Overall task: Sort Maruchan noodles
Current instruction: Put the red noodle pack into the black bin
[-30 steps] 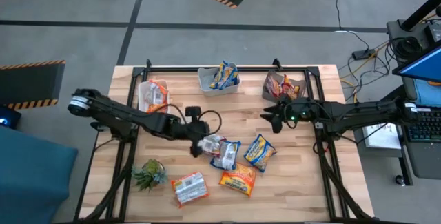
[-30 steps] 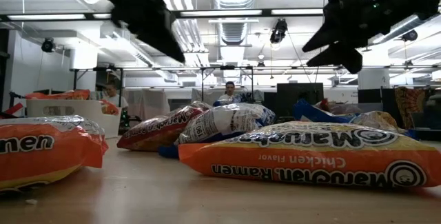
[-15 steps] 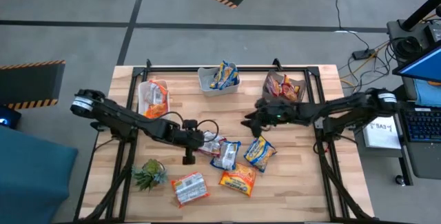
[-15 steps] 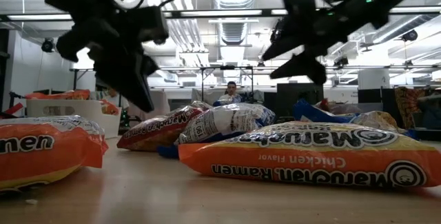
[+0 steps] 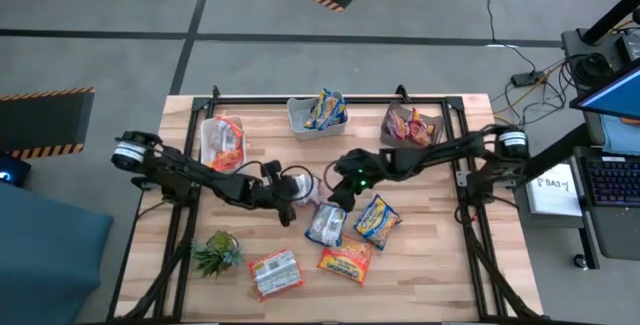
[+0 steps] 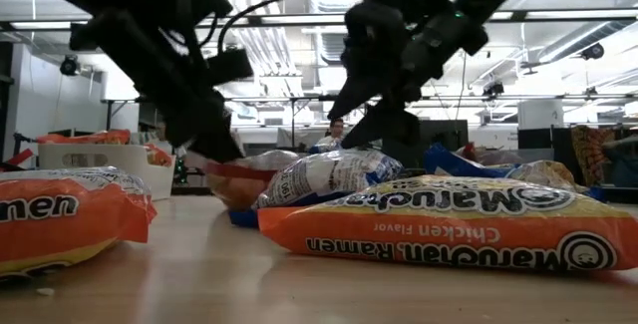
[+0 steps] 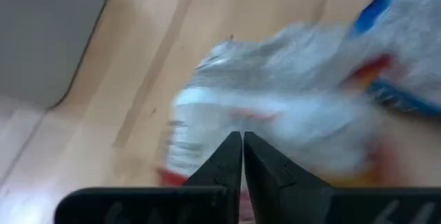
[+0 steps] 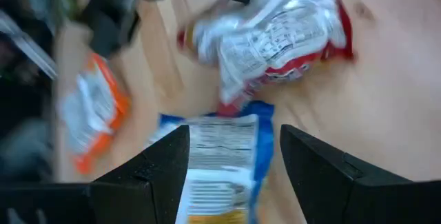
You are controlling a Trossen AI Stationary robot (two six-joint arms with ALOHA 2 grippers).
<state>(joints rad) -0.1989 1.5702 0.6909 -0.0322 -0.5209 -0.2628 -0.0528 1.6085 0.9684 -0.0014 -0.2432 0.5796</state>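
Coming down shut and empty over a crinkly white-and-red plastic ramen packet (image 5: 303, 189), the left gripper (image 5: 290, 191) is moving near the middle of the pale wooden table (image 5: 420, 275); its wrist view is showing two dark tapered fingers (image 7: 226, 160) pressed together over the packet's shiny, creased film (image 7: 275, 114). The right gripper (image 5: 338, 191) is hanging just beside it with its two dark fingers spread wide, over a flat blue-and-white ramen packet (image 5: 326, 223) whose glossy back is carrying fine printed text (image 8: 219, 172). The white-and-red packet is lying beyond that one in the right wrist view (image 8: 279, 27).

Other flat rectangular noodle packets are lying close by: a blue-and-yellow one (image 5: 376, 219), an orange one (image 5: 345, 262) and a white-and-orange one (image 5: 274, 272), all puffy and wrinkled. In the low view the orange packet (image 6: 449, 226) is showing "Maruchan Ramen" lettering upside down.

Along the far edge, three bins are holding sorted packets: a clear bin (image 5: 222, 140) with orange-and-white ones, a grey rectangular bin (image 5: 316, 113) with blue-and-yellow ones, and a bin (image 5: 410, 125) with red-and-orange ones. A small green leafy plant (image 5: 217, 252) is standing near the left front corner.
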